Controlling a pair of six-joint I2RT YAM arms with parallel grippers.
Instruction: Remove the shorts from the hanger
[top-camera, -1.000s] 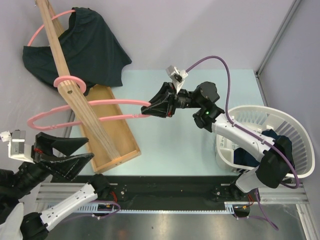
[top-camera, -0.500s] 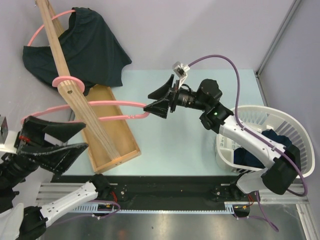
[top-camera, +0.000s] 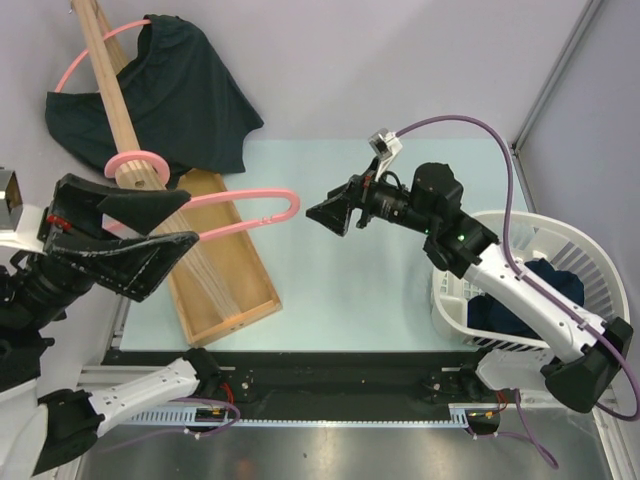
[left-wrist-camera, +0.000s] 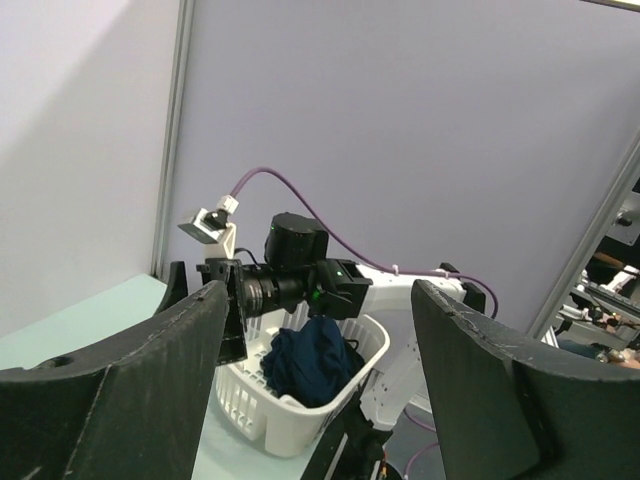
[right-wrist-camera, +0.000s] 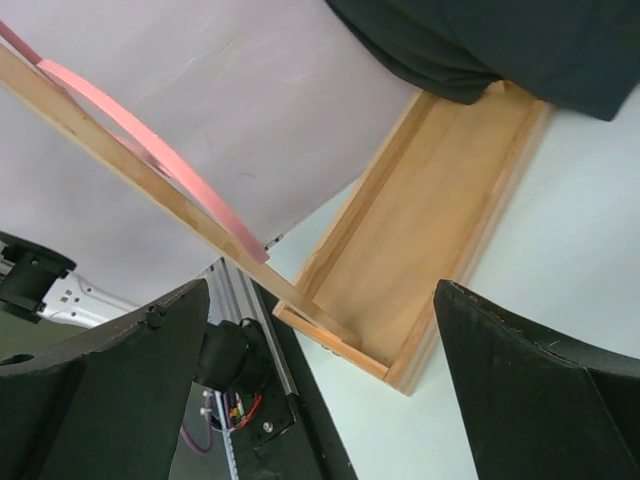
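Blackish dark green shorts (top-camera: 185, 95) hang over the upper pink hanger loop (top-camera: 75, 65) on the wooden post (top-camera: 115, 105); their hem shows in the right wrist view (right-wrist-camera: 500, 40). The lower pink hanger (top-camera: 250, 205) is bare. My right gripper (top-camera: 318, 214) (right-wrist-camera: 320, 390) is open and holds nothing, a short gap to the right of that hanger's tip. Navy shorts (top-camera: 525, 300) (left-wrist-camera: 310, 365) lie in the white basket (top-camera: 600, 270). My left gripper (top-camera: 190, 218) (left-wrist-camera: 320, 380) is open, raised at the left beside the post, with nothing between its fingers.
The post stands in a shallow wooden tray (top-camera: 240, 280) (right-wrist-camera: 430, 240) on the pale green table (top-camera: 380, 300). The basket (left-wrist-camera: 250, 410) sits at the table's right edge under the right arm (left-wrist-camera: 295, 270). Grey walls close off the back and right.
My right gripper has opened, let go of the lower pink hanger's tip and drawn back to the right. The hanger swung back up. My left arm has risen toward the post.
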